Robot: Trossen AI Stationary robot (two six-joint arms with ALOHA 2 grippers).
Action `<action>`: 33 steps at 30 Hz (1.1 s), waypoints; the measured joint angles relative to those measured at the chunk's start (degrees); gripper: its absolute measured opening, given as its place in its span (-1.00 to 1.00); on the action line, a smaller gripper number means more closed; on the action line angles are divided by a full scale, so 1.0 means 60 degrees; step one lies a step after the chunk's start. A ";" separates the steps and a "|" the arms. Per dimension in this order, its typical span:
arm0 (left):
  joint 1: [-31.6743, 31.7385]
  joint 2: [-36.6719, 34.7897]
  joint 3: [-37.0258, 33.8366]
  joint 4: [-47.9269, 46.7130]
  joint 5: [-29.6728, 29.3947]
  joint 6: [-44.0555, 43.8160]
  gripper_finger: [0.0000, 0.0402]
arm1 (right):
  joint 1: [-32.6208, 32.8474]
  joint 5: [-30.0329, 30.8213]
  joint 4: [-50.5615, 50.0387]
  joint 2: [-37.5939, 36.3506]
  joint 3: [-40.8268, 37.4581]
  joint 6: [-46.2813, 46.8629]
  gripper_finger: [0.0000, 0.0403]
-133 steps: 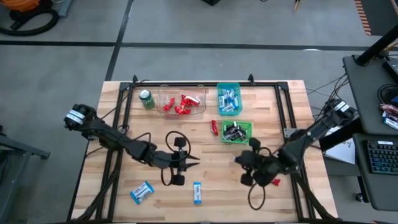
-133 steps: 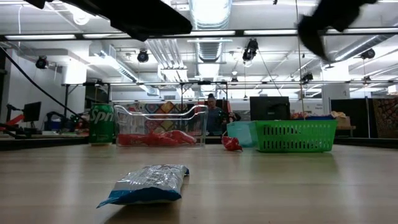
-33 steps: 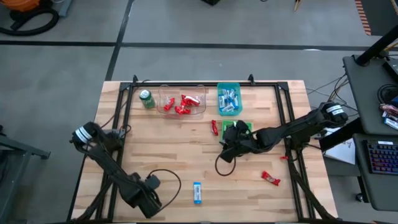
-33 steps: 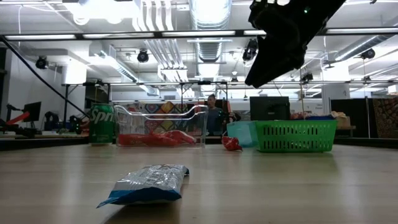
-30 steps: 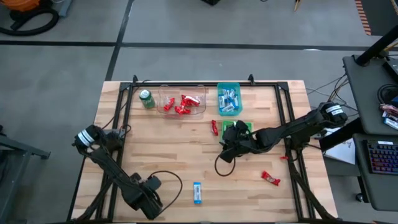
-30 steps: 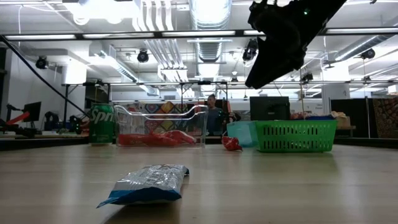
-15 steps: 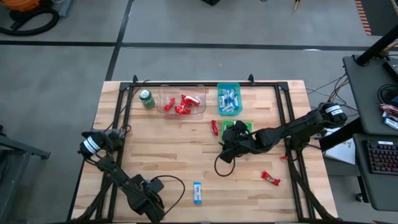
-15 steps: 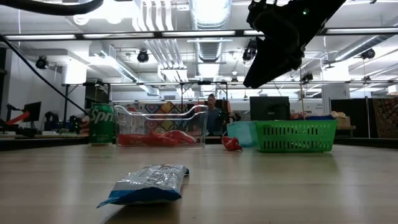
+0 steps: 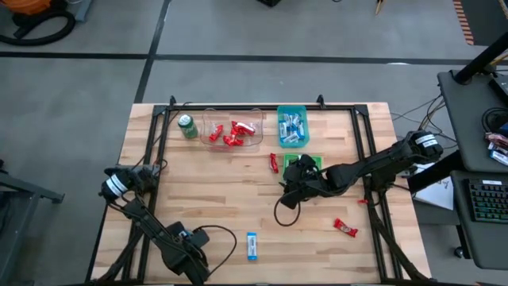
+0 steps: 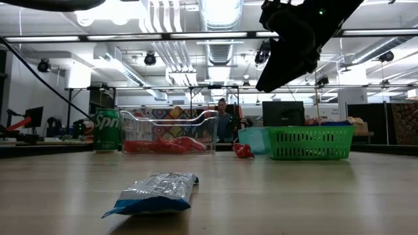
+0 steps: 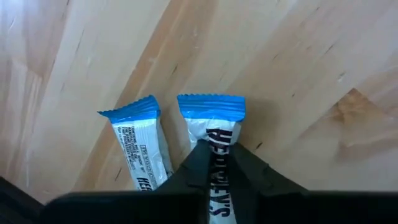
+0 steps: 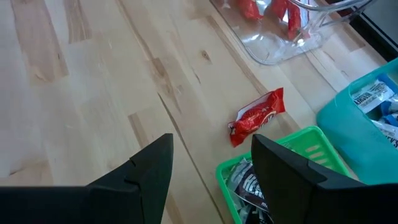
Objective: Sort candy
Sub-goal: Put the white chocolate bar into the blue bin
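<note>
We see two light blue-and-white wrapped candy bars lying side by side on the wooden table [image 9: 238, 206] under our left gripper [image 11: 214, 155]. Its two dark fingers are pinched together on the end of one blue-and-white bar [image 11: 214, 134]. The second blue-and-white bar [image 11: 138, 146] lies just beside the fingers, not held. A third blue bar [image 9: 252, 245] lies alone, near that gripper.

Our right gripper [image 12: 211, 165] hangs over the edge of the green mesh basket [image 9: 314, 161], fingers wide apart and holding nothing. A shiny red wrapped bar [image 12: 258, 116] lies just past its fingertips, beside the basket. Another red bar [image 9: 344, 228] lies well apart from them.

We think the step in hand is picking up the blue bar. Next we should lift it and carry it to the teal bin [image 9: 292, 110], where other blue bars sit.

We count three blue bars and two red bars loose on the table. We cannot count the bars in the three bins.
</note>
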 joint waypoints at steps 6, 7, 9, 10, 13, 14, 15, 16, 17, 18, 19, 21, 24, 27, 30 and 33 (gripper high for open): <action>0.0000 -0.0313 -0.0011 0.0126 -0.0790 0.0211 -0.94 | 0.0219 0.0000 -0.0004 0.0000 0.0001 0.0001 0.02; 0.0000 -0.0385 0.0013 0.0123 -0.1015 0.0245 -0.96 | 0.0262 0.0000 -0.0004 0.0000 0.0002 0.0000 0.02; 0.0000 -0.0558 0.0074 0.0130 -0.1454 0.0362 -0.98 | 0.0355 0.0000 -0.0007 0.0000 0.0000 0.0000 0.02; 0.0000 -0.0651 0.0126 0.0128 -0.1662 0.0410 -0.99 | 0.0404 0.0003 -0.0007 0.0000 0.0002 0.0002 0.02; 0.0000 -0.0854 0.0329 0.0119 -0.2366 0.0652 -0.99 | 0.0522 0.0001 -0.0007 0.0000 0.0001 0.0002 0.02; 0.0000 -0.0897 0.0424 0.0115 -0.2610 0.0783 -0.99 | 0.0558 0.0002 -0.0011 0.0000 0.0000 0.0002 0.02; -0.0004 -0.0947 0.0517 0.0130 -0.2863 0.0927 -0.99 | 0.0577 0.0000 -0.0009 0.0000 0.0001 0.0004 0.02; -0.0004 -0.0980 0.0626 0.0116 -0.3105 0.1076 -0.99 | 0.0602 0.0004 -0.0009 0.0000 0.0000 0.0004 0.02; -0.0004 -0.1009 0.0736 0.0117 -0.3359 0.1234 -0.99 | 0.0619 0.0004 -0.0006 0.0000 0.0000 0.0004 0.02; -0.0004 -0.1027 0.0844 0.0125 -0.3615 0.1413 -0.99 | 0.0623 0.0004 -0.0004 0.0000 0.0001 0.0004 0.02; -0.0004 -0.1041 0.0945 0.0130 -0.3843 0.1617 -0.99 | 0.0626 0.0004 -0.0004 0.0000 0.0000 0.0004 0.02; -0.0004 -0.1043 0.1159 0.0124 -0.4485 0.2102 -0.99 | 0.0626 0.0007 -0.0004 0.0000 0.0003 0.0028 0.02; -0.0003 -0.1062 0.1416 0.0344 -0.6018 0.3000 -0.99 | 0.0626 0.0007 0.0002 0.0000 0.0000 0.0035 0.02; 0.0043 -0.1062 0.1572 0.0473 -0.7522 0.3798 -1.00 | 0.0626 0.0007 0.0012 0.0000 0.0001 0.0036 0.02; 0.0145 -0.1062 0.1678 0.0474 -0.8838 0.4398 -1.00 | 0.0626 0.0007 0.0033 0.0000 0.0000 0.0036 0.02; 0.0318 -0.1066 0.1748 0.0479 -0.9569 0.5021 -1.00 | 0.0626 0.0010 0.0043 0.0000 0.0000 0.0038 0.02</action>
